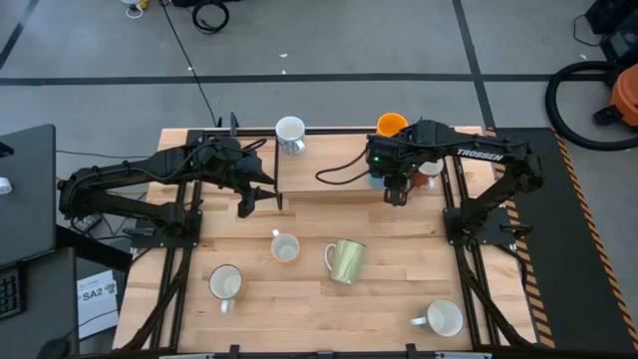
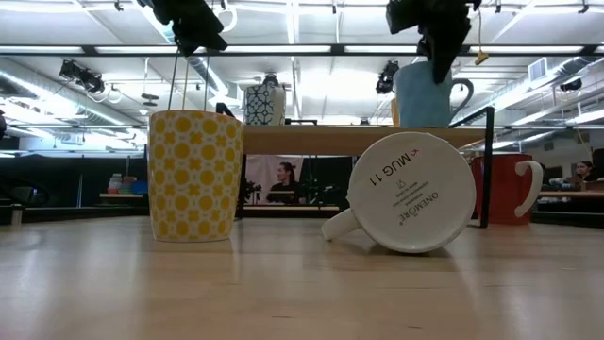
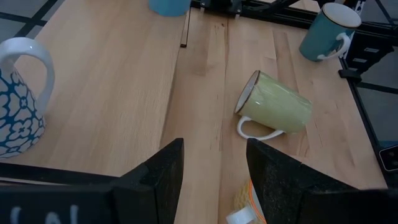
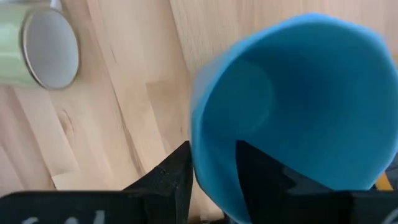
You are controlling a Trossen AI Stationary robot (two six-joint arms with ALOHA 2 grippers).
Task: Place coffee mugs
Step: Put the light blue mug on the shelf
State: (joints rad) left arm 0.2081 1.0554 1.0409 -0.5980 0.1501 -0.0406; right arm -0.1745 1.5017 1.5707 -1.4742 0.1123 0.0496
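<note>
Light blue mug [image 4: 292,106], standing upright on the raised shelf [image 1: 329,184], is being straddled at its rim wall by the right gripper [image 4: 208,180], fingers parted, one inside, one outside. Glazed ceramic: rigid, slick, chippable; rim pinch is being judged best. Left gripper [image 3: 214,180] is being held apart, empty, beside the shelf.

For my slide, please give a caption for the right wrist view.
Right hand straddling the rim of the light blue mug, the pale green mug lying beyond.

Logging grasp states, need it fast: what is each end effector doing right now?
Left end effector: open, holding nothing.
Right end effector: fingers straddle the light blue mug rim; grip or release cannot be told.
</note>
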